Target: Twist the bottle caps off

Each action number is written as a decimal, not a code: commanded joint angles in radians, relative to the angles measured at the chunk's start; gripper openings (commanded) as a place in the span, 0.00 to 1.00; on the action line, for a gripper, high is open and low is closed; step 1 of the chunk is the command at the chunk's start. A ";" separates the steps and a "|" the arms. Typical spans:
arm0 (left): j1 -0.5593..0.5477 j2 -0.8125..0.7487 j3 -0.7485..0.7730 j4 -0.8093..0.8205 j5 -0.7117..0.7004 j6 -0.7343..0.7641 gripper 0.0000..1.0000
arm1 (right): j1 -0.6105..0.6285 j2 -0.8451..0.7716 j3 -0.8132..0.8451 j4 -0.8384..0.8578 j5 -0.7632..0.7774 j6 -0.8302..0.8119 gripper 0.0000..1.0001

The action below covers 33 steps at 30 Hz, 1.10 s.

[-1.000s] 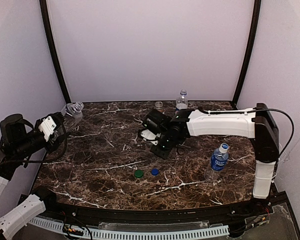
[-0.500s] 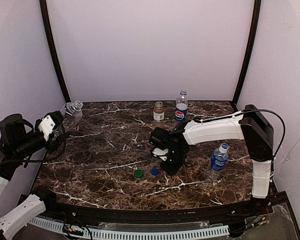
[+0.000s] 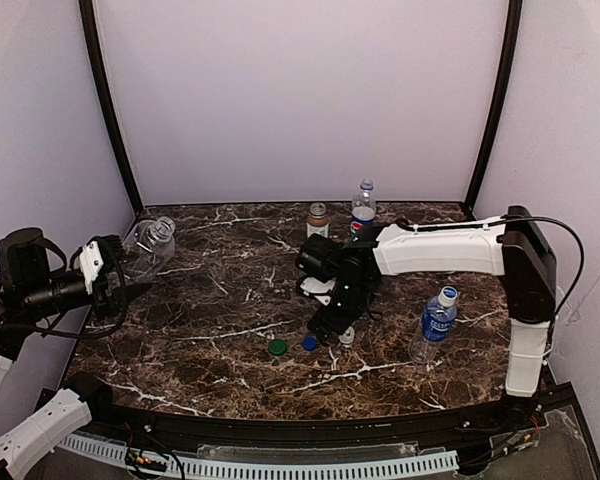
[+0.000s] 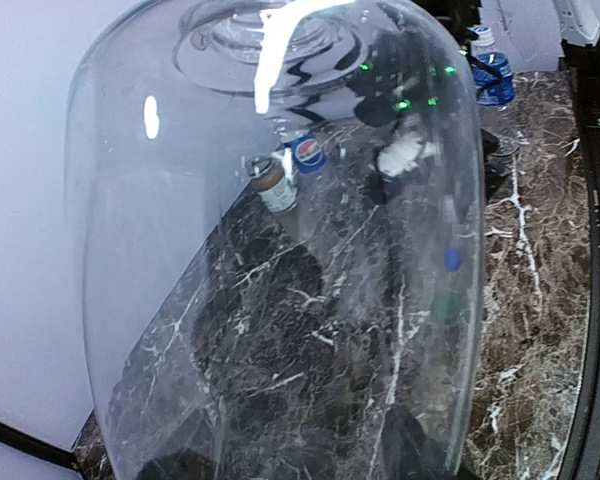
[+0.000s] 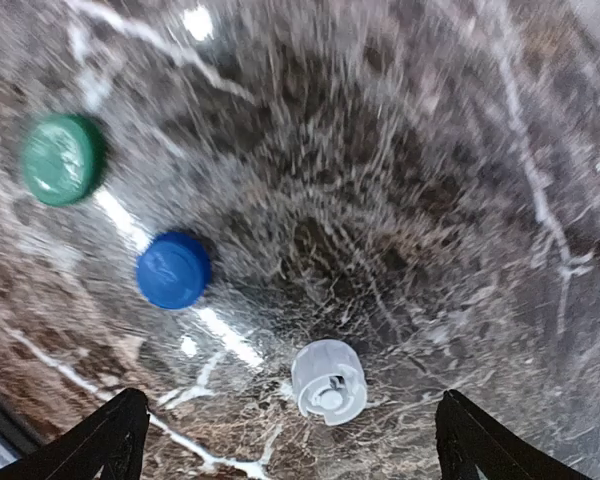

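The top view shows the left jaws clamped on the clear bottle, tilted and raised at the left edge of the bench. The left wrist view shows little but that bottle's wall. The right wrist view shows the right jaws spread wide and empty above a white cap lying on the bench, with the blue cap and green cap nearby. From the top, a capped blue-label bottle stands right, the brown bottle and Pepsi bottle behind.
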<state>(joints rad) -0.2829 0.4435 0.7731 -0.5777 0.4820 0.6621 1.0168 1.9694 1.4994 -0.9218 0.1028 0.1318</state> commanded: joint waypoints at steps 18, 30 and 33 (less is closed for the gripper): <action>0.010 -0.006 0.037 -0.184 0.367 0.065 0.51 | 0.253 -0.205 0.165 1.172 -0.535 -0.253 0.79; 0.012 -0.007 0.027 -0.152 0.369 0.050 0.52 | 0.257 -0.112 0.223 1.142 -0.562 -0.203 0.45; 0.014 -0.013 0.018 -0.130 0.378 0.027 0.52 | 0.256 -0.110 0.209 1.143 -0.554 -0.196 0.41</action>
<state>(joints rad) -0.2775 0.4435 0.7868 -0.7341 0.8284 0.7132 1.2709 1.8477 1.6993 0.1905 -0.4519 -0.0853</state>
